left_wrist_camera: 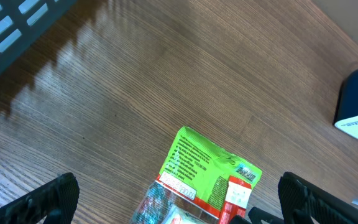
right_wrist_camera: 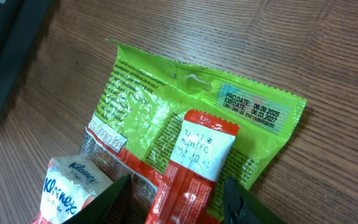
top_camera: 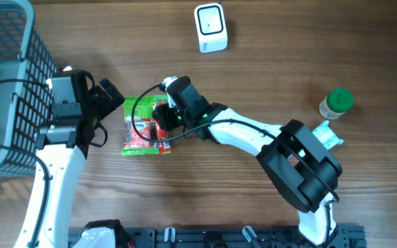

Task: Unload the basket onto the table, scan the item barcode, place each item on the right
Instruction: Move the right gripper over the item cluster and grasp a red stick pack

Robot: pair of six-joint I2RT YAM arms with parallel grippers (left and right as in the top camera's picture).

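- Overhead: crinkly green plastic snack bag (top_camera: 143, 127) lies flat on wooden table (top_camera: 267, 62).
- Left wrist: left gripper (left_wrist_camera: 178, 186) gapes, empty.
- Right wrist alone: right gripper (right_wrist_camera: 176, 186) straddles red-and-white sachet (right_wrist_camera: 197, 155) atop it; grip unclear.

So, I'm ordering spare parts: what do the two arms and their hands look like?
The left arm and right arm have white links between bulky black joint housings. The left hand and right hand are black, two-fingered. A thin black cable loops at each wrist.
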